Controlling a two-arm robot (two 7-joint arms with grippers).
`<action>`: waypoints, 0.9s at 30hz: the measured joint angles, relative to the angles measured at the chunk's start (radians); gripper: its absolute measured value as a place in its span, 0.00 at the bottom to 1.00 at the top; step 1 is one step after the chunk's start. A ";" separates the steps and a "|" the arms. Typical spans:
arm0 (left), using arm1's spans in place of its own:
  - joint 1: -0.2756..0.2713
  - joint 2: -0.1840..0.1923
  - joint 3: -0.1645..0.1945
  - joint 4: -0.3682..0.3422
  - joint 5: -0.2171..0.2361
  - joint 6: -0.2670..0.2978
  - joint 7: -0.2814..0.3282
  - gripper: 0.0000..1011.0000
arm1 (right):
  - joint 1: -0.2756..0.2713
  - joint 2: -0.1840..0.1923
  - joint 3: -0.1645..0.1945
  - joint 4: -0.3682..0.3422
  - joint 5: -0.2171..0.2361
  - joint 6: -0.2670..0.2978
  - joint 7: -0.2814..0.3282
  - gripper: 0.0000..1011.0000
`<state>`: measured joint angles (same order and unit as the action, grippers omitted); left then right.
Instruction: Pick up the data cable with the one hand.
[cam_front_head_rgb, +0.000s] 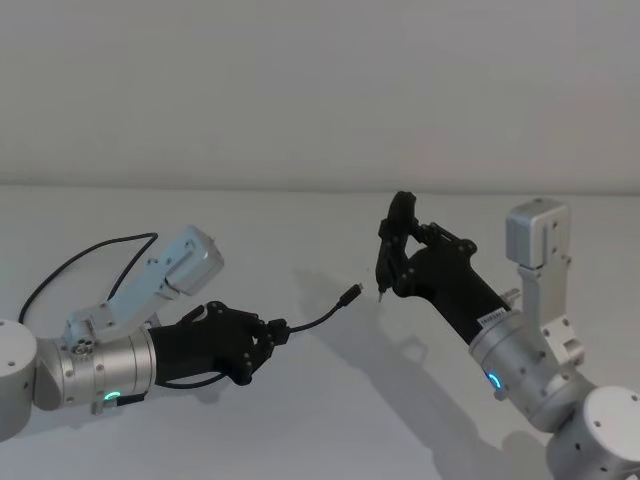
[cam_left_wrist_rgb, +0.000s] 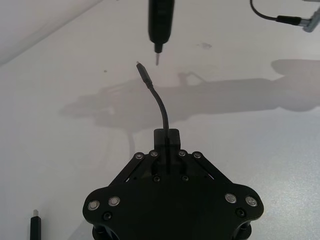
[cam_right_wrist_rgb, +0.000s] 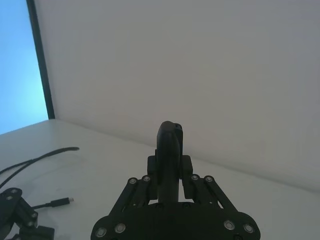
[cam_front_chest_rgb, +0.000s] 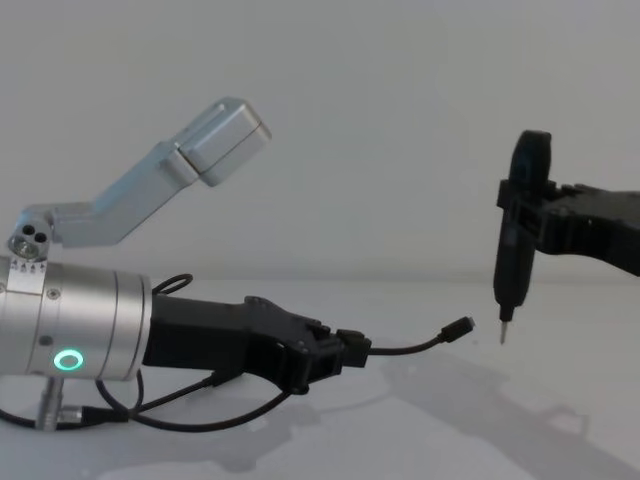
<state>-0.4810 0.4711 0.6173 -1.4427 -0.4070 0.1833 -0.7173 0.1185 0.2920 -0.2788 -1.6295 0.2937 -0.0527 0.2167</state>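
Cable first, from the head view: the data cable (cam_front_head_rgb: 312, 322) is already pinched in our left gripper (cam_front_head_rgb: 268, 335), whose fingers are closed on it a little way back from the plug (cam_front_head_rgb: 350, 292). The free end arches up and forward off the table (cam_front_head_rgb: 300, 230), so we judge it light and springy rather than limp. The rest loops back past the left wrist. Our right gripper (cam_front_head_rgb: 388, 262) hangs tilted just beyond the plug, clamped on a dark pen-like tool (cam_front_head_rgb: 385, 250) with a thin tip.

From the left wrist view, the fingers meet around the cable where it leaves them, and the short stub curves away to the plug, which sits close to the tool's tip but apart from it. We think a hold this near the end suits so thin a cord; farther back it would droop and swing. It looks slick, so a firm pinch matters.

From the right wrist view, the right gripper's fingers are closed round the tool's body, with the cable's plug end lying well off to one side.

From the chest view, the plug floats clear above the table, with a small gap to the tool's tip. Room is open above and toward us; the tight spot is that gap, so we would lift straight up, not forward.
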 joint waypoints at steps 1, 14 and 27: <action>-0.001 0.000 0.001 0.000 -0.001 -0.001 -0.002 0.04 | 0.007 -0.001 -0.003 0.006 -0.006 -0.005 0.006 0.27; -0.004 0.001 0.003 -0.001 -0.003 -0.005 -0.011 0.04 | 0.048 -0.008 -0.018 0.032 -0.042 -0.029 0.032 0.27; -0.005 0.002 0.004 0.000 -0.004 -0.007 -0.014 0.04 | 0.064 -0.013 -0.022 0.048 -0.063 -0.033 0.052 0.27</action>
<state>-0.4860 0.4728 0.6211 -1.4432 -0.4114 0.1766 -0.7314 0.1826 0.2787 -0.3009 -1.5820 0.2306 -0.0856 0.2684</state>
